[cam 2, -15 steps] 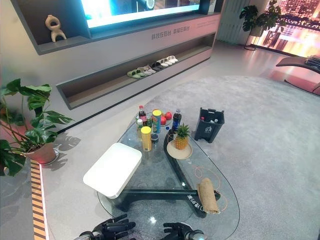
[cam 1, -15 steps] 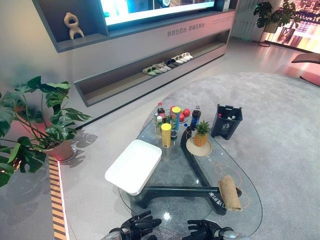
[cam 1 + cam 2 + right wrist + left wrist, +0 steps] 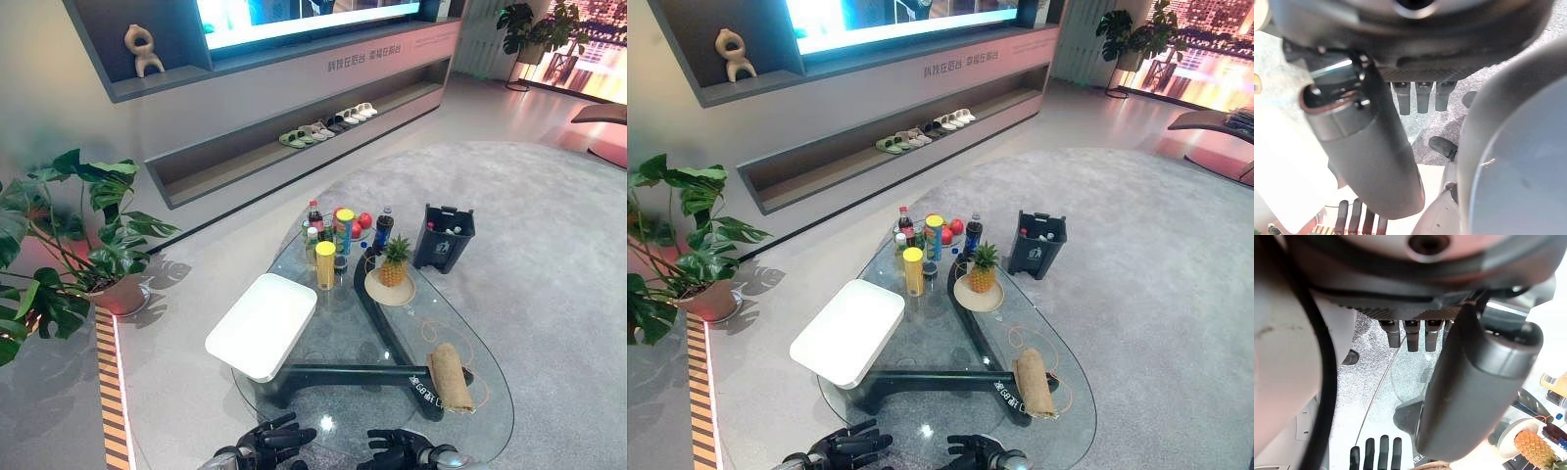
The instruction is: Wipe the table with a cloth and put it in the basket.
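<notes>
Cloth (image 3: 450, 376) — tan, rolled — is seen lying on the glass table (image 3: 338, 338) near its near right edge, well apart from both hands. White basket (image 3: 263, 324) is set at the table's left. Left hand (image 3: 269, 443) and right hand (image 3: 402, 450) are held at the near edge — fingers relaxed, nothing grasped.

A tan rolled cloth (image 3: 450, 376) lies on the glass table (image 3: 338, 338), well beyond the fingers of the right hand (image 3: 411, 452). A white basket (image 3: 263, 323), possibly a tray, sits beyond the left hand (image 3: 265, 448).
</notes>
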